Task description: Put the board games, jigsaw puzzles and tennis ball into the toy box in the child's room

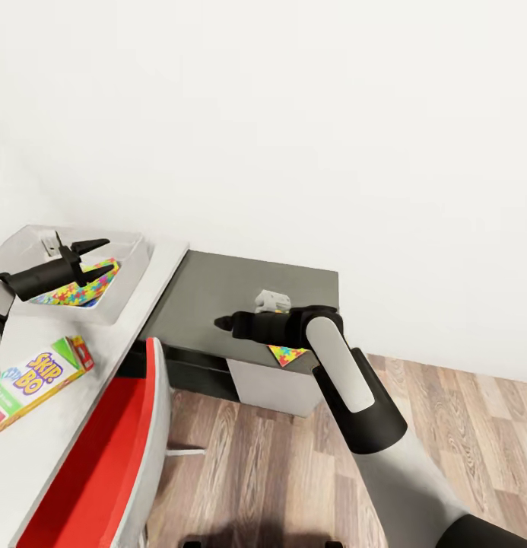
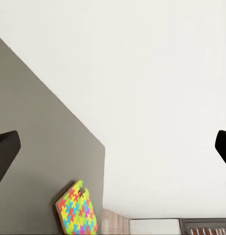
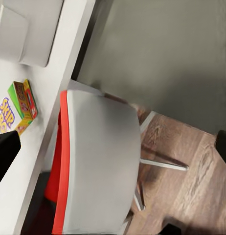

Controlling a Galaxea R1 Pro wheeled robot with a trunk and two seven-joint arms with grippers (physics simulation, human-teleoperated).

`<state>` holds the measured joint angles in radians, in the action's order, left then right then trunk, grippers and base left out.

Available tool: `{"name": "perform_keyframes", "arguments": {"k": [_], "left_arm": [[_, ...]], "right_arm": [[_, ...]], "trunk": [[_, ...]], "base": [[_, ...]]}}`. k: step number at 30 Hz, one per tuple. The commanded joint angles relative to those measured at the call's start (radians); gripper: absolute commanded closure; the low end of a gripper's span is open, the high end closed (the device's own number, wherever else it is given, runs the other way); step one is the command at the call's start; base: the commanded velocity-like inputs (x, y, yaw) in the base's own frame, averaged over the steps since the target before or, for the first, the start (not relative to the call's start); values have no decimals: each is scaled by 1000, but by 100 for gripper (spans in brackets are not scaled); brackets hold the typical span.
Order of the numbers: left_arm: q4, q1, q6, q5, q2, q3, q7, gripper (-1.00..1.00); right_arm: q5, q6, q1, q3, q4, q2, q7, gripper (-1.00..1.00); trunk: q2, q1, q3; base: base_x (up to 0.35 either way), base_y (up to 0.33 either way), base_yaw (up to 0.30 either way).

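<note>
The left gripper is hovering with jaws apart over the toy box, where one jigsaw puzzle is lying, while the right gripper, its fingers spread, is likely going next for the second puzzle at the dark table edge.

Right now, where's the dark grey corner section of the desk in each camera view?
Head view: dark grey corner section, centre, beneath the right gripper.
Left wrist view: the grey slab bearing the jigsaw puzzle.
Right wrist view: beyond the red chair.
Shared landmark: wood floor.
</note>
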<state>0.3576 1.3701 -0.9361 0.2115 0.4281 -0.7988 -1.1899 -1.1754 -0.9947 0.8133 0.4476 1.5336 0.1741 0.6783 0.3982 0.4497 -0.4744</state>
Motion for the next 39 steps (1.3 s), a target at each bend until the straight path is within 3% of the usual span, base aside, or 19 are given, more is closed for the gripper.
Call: {"name": "perform_keyframes", "arguments": {"k": [1, 17, 39], "left_arm": [[1, 1, -7, 11, 0, -7, -11, -100], [6, 1, -5, 11, -1, 64, -25, -100], [6, 1, -4, 11, 0, 70, -26, -100]], "right_arm": [[-9, -2, 1, 0, 0, 0, 10, -100], [-8, -2, 1, -1, 0, 0, 10, -100], [-7, -5, 1, -6, 0, 0, 10, -100]], "trunk": [[2, 0, 0], [2, 0, 19], [2, 0, 46]], "base": [[-223, 0, -208], [-97, 0, -208], [-94, 0, -208]]}}
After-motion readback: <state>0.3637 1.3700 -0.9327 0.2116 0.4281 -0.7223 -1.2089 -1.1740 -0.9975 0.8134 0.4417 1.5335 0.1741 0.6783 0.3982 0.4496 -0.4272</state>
